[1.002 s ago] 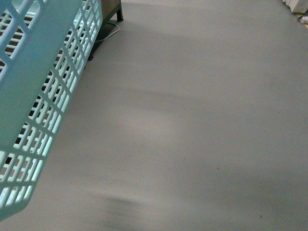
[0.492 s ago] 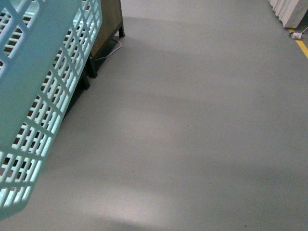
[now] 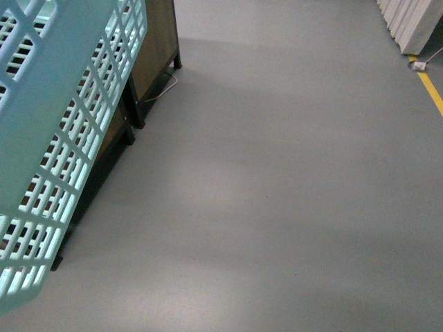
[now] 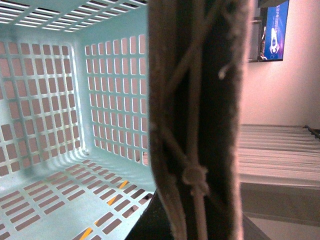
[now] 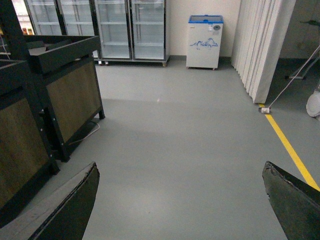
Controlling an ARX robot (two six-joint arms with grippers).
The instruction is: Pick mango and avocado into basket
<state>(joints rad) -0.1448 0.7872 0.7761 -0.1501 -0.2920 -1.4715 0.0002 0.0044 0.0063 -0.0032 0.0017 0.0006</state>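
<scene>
**Basket held up at the frame's left, open floor ahead**

In the front view the turquoise basket (image 3: 48,138) filled the left edge of the frame from top to bottom. It hung tilted, with its slotted wall toward the camera. Behind it, in the upper left, stood a display stand (image 3: 156,48) with a dark frame and brown wood panels, and a pale cable (image 3: 163,86) lay on the floor by its foot. The rest of the frame was bare grey floor (image 3: 291,194), smooth and faintly shadowed. A yellow floor line (image 3: 432,90) and the foot of a white folding partition (image 3: 408,21) sat in the upper right corner.

The left wrist view looked into the basket, showing slotted walls and floor. Its grey-brown handle (image 4: 170,100) and the knot of a white tie (image 4: 195,177) stood right before the lens and blocked much of the picture. A blue panel (image 4: 274,30) showed beyond. The left gripper's fingers were closed on the handle.

The right gripper (image 5: 180,200) had its fingers (image 5: 70,205) spread wide apart with nothing between them, facing down the aisle. Past it were the wood-panelled stands, a row of glass-door fridges (image 5: 130,30), a white chest freezer (image 5: 204,42) with a blue lid, and the partition beside the yellow line.
</scene>
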